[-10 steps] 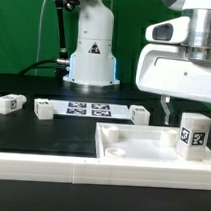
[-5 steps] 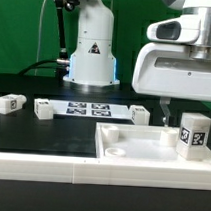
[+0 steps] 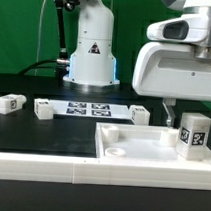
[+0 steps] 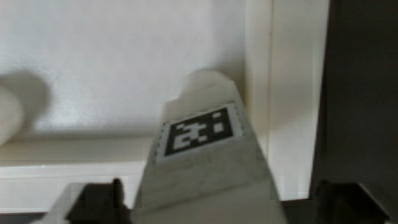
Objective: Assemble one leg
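Tabletop (image 3: pixel 126 145), the white tray-like square with corner sockets, lies nearest the camera on the black table (image 3: pixel 52 136), toward the exterior view's right. I see a round socket recess near its closer corner.

The leg (image 3: pixel 194 134) stands upright at the tabletop's corner on the exterior view's right, its black-and-white tag facing the camera. From the wrist view I see the leg (image 4: pixel 205 150) running up between the two dark fingers (image 4: pixel 98 198) of the claw (image 4: pixel 210 200), tag visible, with the white tabletop wall (image 4: pixel 125 60) behind it. The fingers sit just beside the leg's flanks; I cannot tell whether they press it or merely bracket it. In the exterior view the claw (image 3: pixel 173 115) hangs under the large white wrist housing (image 3: pixel 180 69), with one thin finger showing just beside the leg.

Farther back on the table I see four loose white pieces: one (image 3: pixel 8 103) at the exterior view's left edge, one (image 3: pixel 42 109) beside it, one farther right, and one (image 3: pixel 140 115) near the tabletop's rear edge. The marker board (image 3: pixel 90 110) lies flat between the latter two. The arm's white base (image 3: pixel 92 48) stands behind it.
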`<state>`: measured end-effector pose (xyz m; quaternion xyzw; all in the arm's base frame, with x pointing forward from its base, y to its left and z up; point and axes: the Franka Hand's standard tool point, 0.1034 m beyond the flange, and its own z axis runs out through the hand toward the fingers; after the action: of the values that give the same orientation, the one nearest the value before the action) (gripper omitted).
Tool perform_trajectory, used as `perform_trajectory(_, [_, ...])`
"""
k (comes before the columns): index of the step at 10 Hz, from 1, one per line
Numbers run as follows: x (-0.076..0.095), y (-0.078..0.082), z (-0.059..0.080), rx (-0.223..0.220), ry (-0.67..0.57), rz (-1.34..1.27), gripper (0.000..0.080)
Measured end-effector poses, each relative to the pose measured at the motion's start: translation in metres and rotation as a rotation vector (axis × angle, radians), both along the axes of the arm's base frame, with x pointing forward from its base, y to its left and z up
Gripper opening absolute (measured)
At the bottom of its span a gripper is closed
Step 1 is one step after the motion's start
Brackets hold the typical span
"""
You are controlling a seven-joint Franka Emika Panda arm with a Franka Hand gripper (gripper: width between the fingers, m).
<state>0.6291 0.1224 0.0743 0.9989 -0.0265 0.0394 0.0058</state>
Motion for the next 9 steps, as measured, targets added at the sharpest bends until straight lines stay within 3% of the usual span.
perform_trajectory(1, [0.0001,-0.0002,0.0,0.0,0.0,0.0,0.0334])
perform_trajectory(2, [0.0001,-0.0003,0.0,0.0,0.0,0.0,0.029])
perform_trajectory(5, [0.0001,-0.0007,-0.0001,0.004,0.0,-0.031,0.029])
perform_trajectory(9, [0.0004,-0.0043,-0.0012,0.045,-0.001,-0.42,0.029])
